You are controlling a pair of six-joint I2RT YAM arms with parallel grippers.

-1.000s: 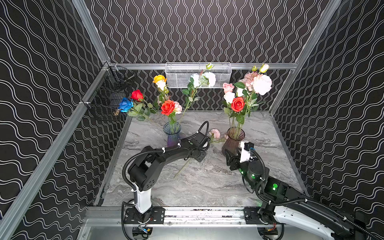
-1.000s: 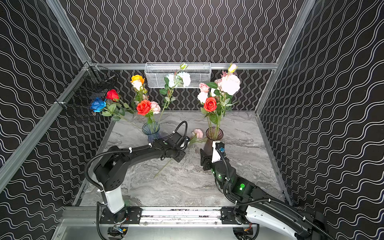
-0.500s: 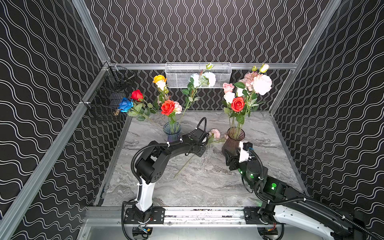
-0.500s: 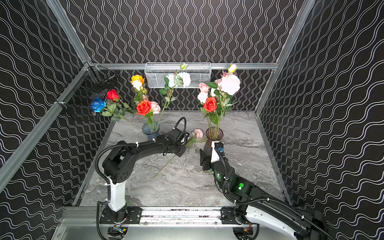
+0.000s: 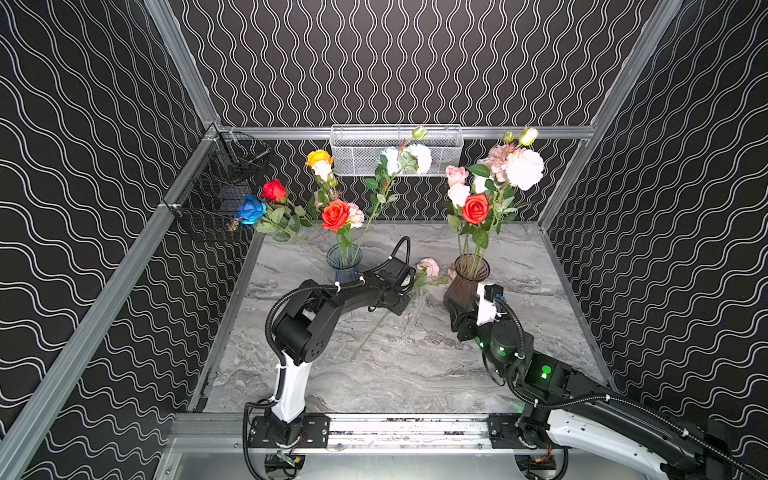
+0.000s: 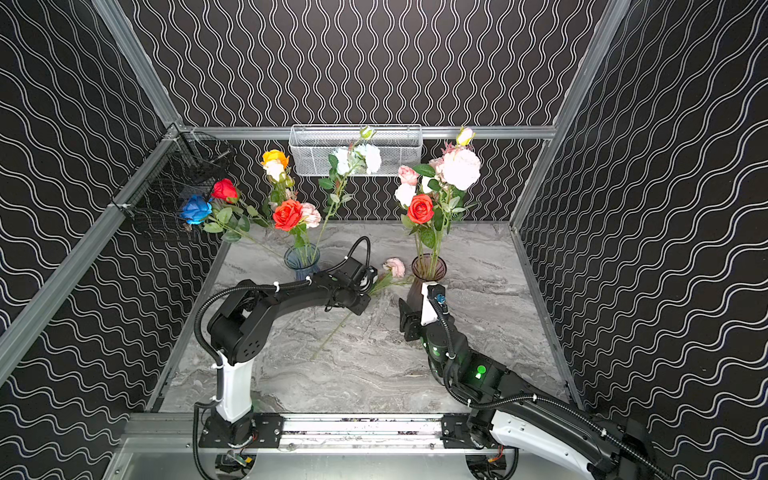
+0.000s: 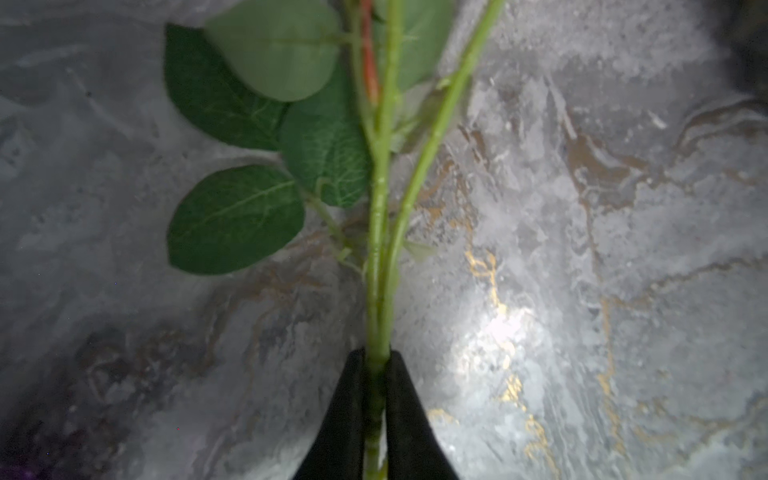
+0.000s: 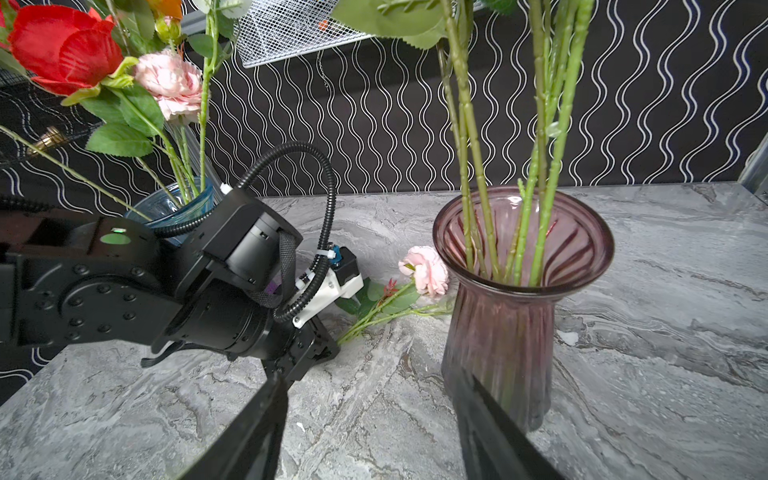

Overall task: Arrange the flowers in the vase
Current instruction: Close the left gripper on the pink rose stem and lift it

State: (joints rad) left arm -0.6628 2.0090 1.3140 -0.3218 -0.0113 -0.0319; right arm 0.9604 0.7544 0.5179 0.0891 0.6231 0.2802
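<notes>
On the marble table (image 5: pixel 415 374), the purple vase (image 5: pixel 471 270) stands packed with flowers (image 5: pixel 494 178). The blue vase (image 5: pixel 344 262) to its left holds more. The right gripper (image 8: pixel 370 376) hovers just in front of the purple vase, fingers apart and empty. The left gripper (image 7: pixel 377 357) clamps the stem of a pink flower (image 8: pixel 426 270) lying right beside the purple vase.

Bright even top views, left wrist view blurred, glare patch

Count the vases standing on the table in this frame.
2. A blue glass vase stands back left on the table; a purple fluted vase stands to its right, with a pink flower lying between them. No further vase seems hidden.
</notes>
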